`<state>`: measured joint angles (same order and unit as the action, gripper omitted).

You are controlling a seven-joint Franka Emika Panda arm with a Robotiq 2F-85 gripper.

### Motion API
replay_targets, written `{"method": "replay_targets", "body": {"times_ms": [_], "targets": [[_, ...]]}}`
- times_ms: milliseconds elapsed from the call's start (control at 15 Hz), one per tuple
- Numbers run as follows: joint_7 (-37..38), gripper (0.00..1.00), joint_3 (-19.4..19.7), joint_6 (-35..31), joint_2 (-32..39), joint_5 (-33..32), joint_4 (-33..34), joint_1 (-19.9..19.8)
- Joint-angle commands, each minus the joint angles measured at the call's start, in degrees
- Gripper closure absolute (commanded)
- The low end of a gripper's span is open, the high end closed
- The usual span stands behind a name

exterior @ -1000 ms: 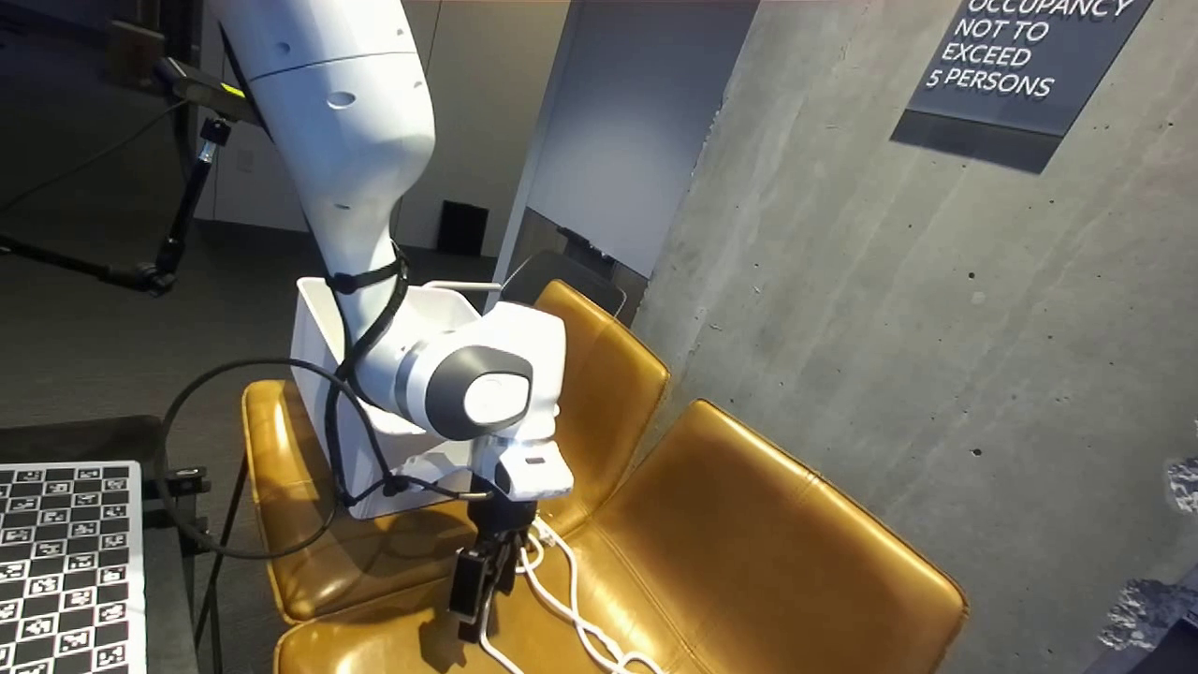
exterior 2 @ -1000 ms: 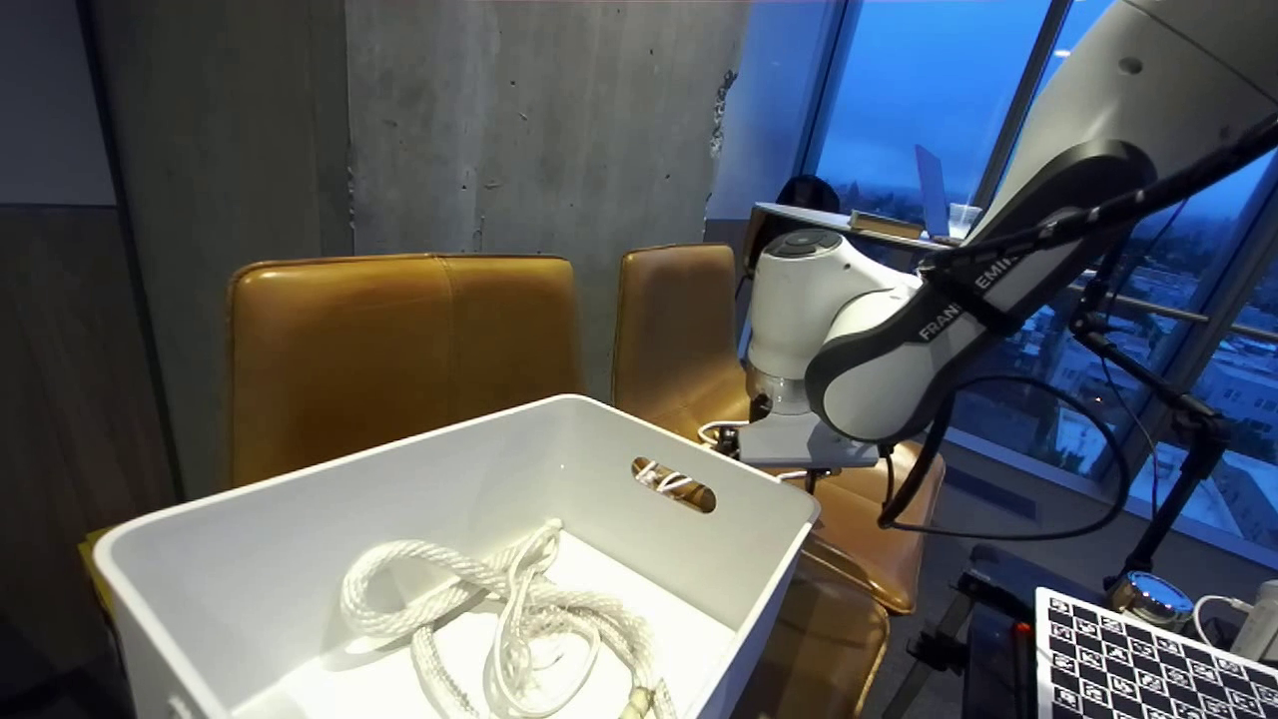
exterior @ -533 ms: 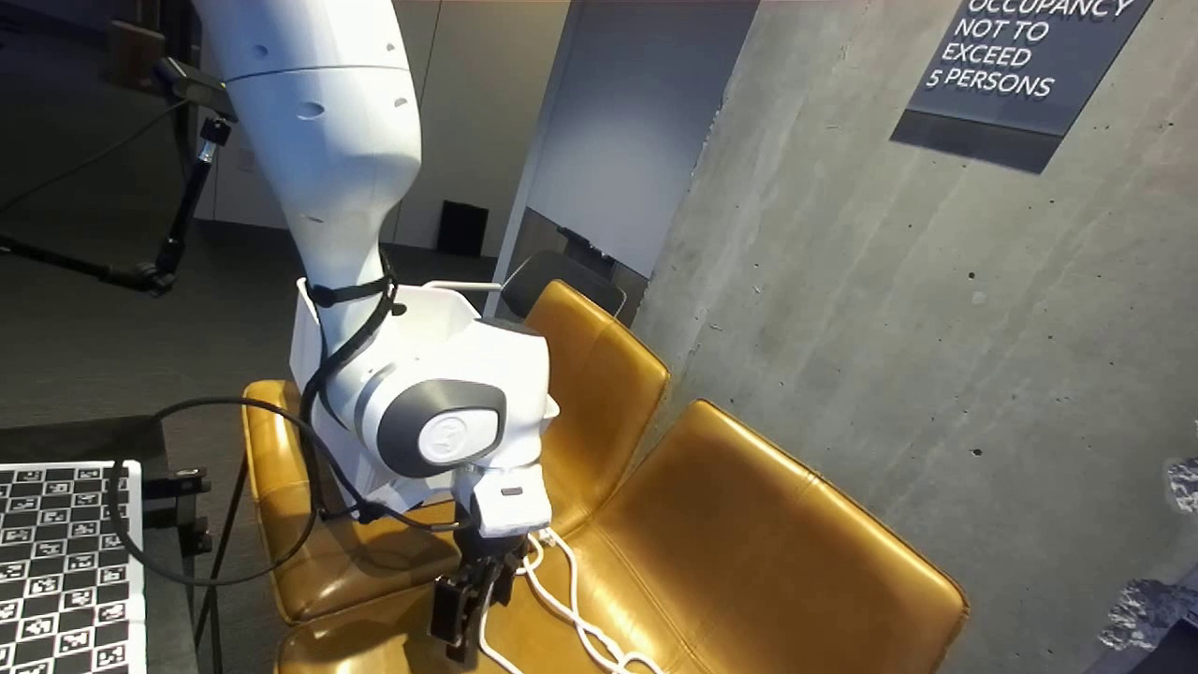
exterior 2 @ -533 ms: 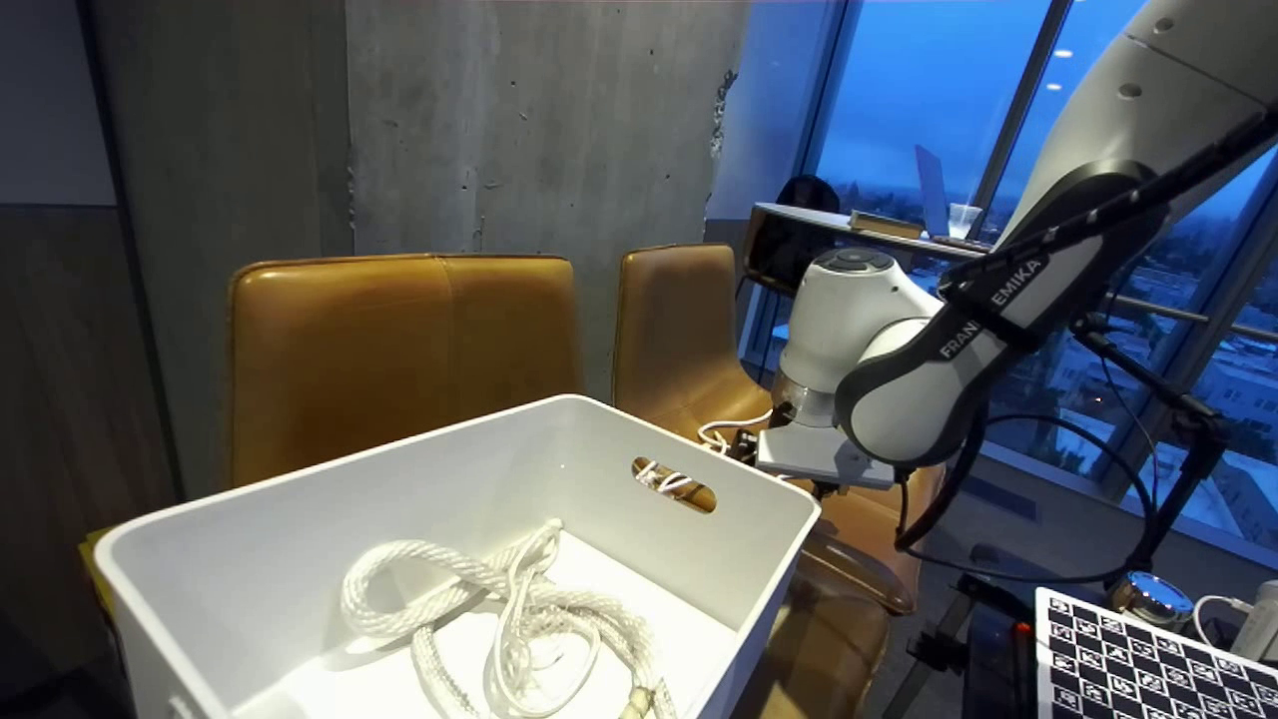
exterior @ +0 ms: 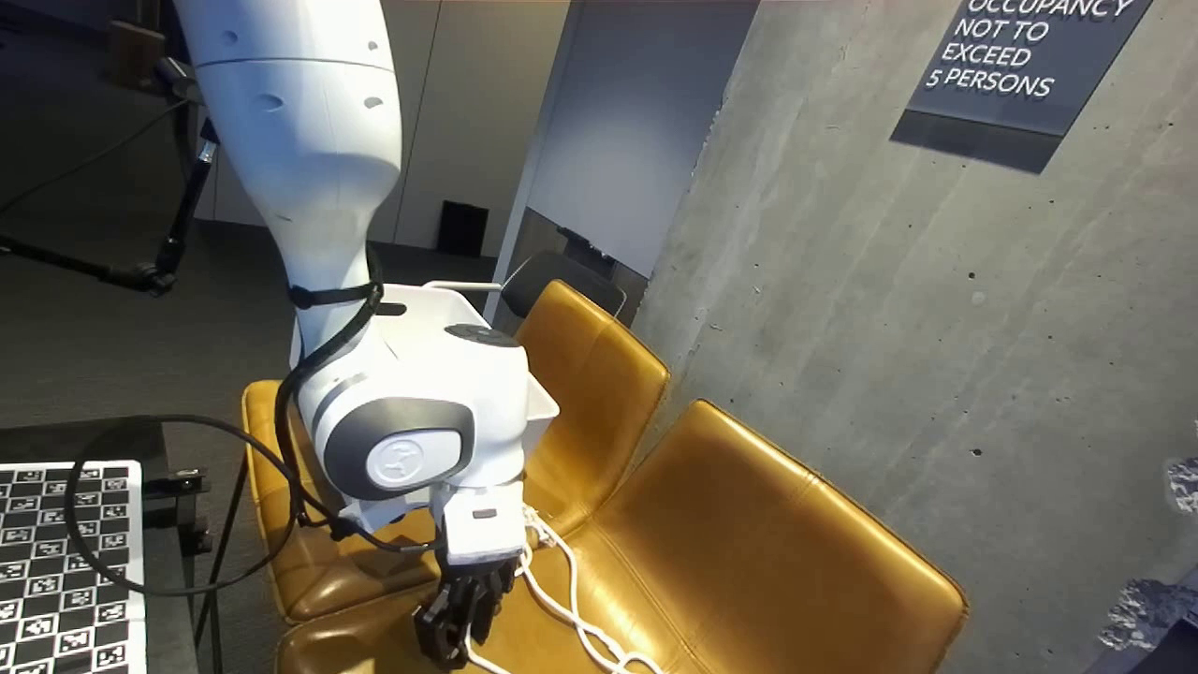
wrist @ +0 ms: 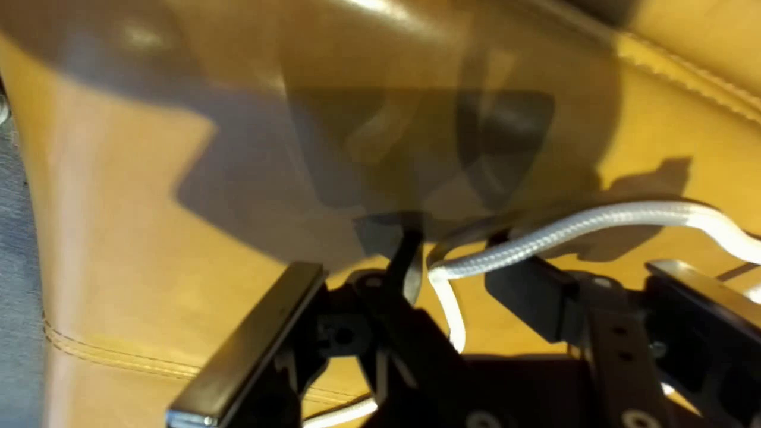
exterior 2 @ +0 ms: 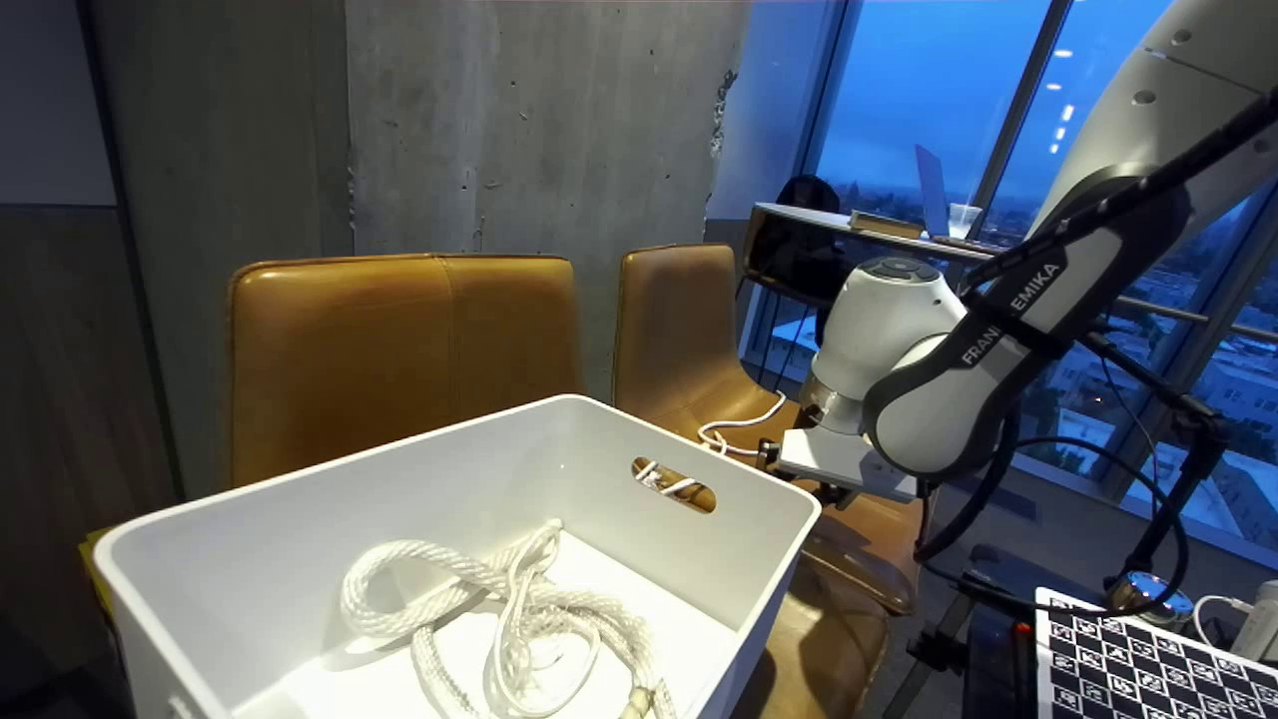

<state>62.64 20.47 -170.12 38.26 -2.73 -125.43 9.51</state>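
Note:
A white braided rope [wrist: 594, 220] lies over a tan leather chair seat [wrist: 137, 285]. My gripper [wrist: 458, 261] points down at the seat, its jaws part way together but apart. One bend of the rope runs between the fingers, with a gap beside each finger pad [wrist: 526, 294]. In an exterior view the gripper [exterior: 463, 632] is low over the front seat, the rope [exterior: 576, 613] trailing off to its right. More white rope [exterior 2: 734, 424] rests on the chair in an exterior view, where the fingers are mostly hidden.
A white bin [exterior 2: 329, 459] with handle cutouts stands beside the arm, a coiled white rope [exterior 2: 449, 569] inside it. Chair backs [exterior: 777, 534] rise in front of a concrete wall [exterior: 889, 281]. A patterned marker board [exterior: 70, 571] lies on a black stand.
In an exterior view the arm has moved down and to the left, away from the bin. The gripper's fingers have come closer together around the rope.

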Motion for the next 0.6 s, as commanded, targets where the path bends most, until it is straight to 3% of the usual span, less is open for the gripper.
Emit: {"method": "replay_targets", "body": {"times_ms": [0, 67, 267, 533], "targets": [[-2.63, 0.95, 1.16, -1.65, -1.44, 2.58, -4.98, 0.45], [-2.9, 1.0, 1.59, -1.71, -1.89, 2.77, -5.71, 0.87], [-3.26, 0.97, 4.09, 0.34, -5.53, 2.16, -8.43, 3.55], [-2.99, 0.97, 10.8, 5.61, -15.71, -1.13, -12.87, 11.23]]}}
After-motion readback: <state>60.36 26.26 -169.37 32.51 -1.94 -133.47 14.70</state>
